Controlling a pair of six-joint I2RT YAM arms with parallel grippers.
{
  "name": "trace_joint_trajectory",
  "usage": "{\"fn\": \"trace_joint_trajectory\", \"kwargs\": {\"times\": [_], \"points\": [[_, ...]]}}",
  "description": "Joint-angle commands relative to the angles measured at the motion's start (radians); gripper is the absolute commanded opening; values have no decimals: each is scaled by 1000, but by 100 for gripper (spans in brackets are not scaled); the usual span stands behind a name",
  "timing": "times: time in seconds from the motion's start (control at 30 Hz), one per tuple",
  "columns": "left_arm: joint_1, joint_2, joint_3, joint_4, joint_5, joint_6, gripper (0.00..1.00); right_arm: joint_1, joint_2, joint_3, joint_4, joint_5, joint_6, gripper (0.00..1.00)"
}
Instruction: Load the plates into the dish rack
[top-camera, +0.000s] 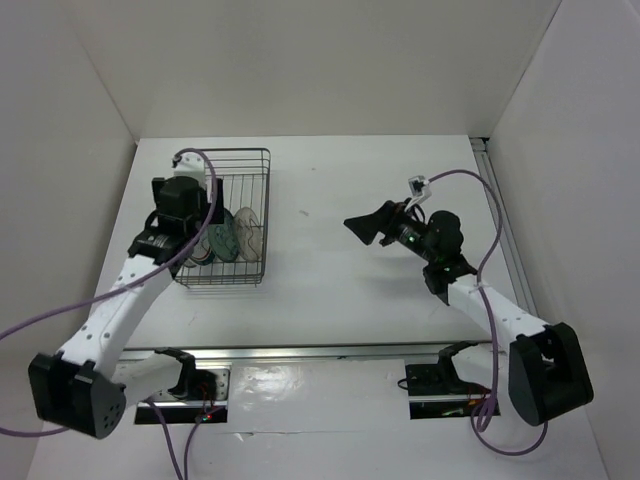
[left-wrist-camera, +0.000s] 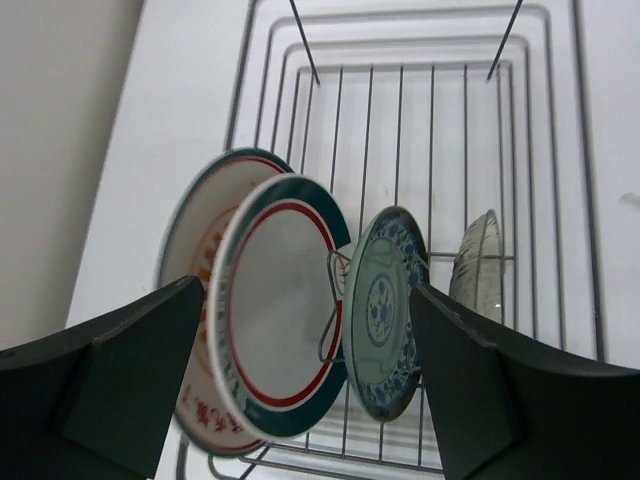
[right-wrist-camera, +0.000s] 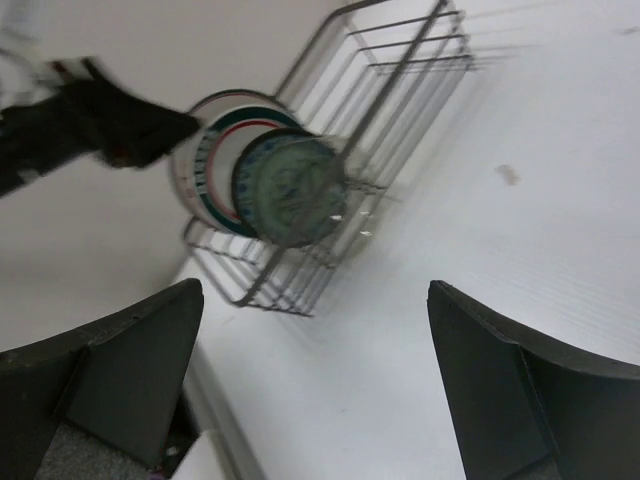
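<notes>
The dark wire dish rack (top-camera: 250, 165) stands at the left of the table. In the left wrist view all four plates stand upright in the dish rack (left-wrist-camera: 400, 110). From left to right they are the orange-patterned plate (left-wrist-camera: 190, 265), the white plate with green-and-red rim (left-wrist-camera: 275, 310), the teal-blue plate (left-wrist-camera: 385, 310) and the translucent grey plate (left-wrist-camera: 478, 265). My left gripper (left-wrist-camera: 308, 292) is open and empty, its jaws wide on either side of the plates, above the rack's near left part (top-camera: 200, 225). My right gripper (top-camera: 362, 228) is open and empty above mid-table, well right of the rack (right-wrist-camera: 315, 290).
White walls close in the table at the left, back and right. A metal rail (top-camera: 505, 235) runs along the right edge. The right wrist view shows the rack (right-wrist-camera: 400, 90) with plates (right-wrist-camera: 285, 185) at a distance, and a small mark on the table (right-wrist-camera: 510, 175).
</notes>
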Motion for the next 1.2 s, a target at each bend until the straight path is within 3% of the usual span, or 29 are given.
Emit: {"fn": "trace_joint_trajectory", "kwargs": {"times": [0.0,0.2,0.3,0.43,0.5,0.8,1.17], "points": [[1,-180,72,-36,13,-44,100,-6,-103,144,-344,161,-172,100],[32,-385,71,-119,-26,-134,100,-6,-177,469,-937,586,-314,100],[46,-406,144,-180,-10,-189,100,81,-191,609,-1118,842,-330,100],[87,-475,154,-191,111,-235,100,105,-299,664,-1217,983,-290,100],[112,-524,154,-174,179,-248,100,105,-343,687,-1263,1017,-290,100],[121,-554,154,-174,190,-225,100,105,-416,820,-1367,1008,-336,100],[121,-563,135,-145,188,-215,100,105,-426,777,-1339,1008,-345,100]]}}
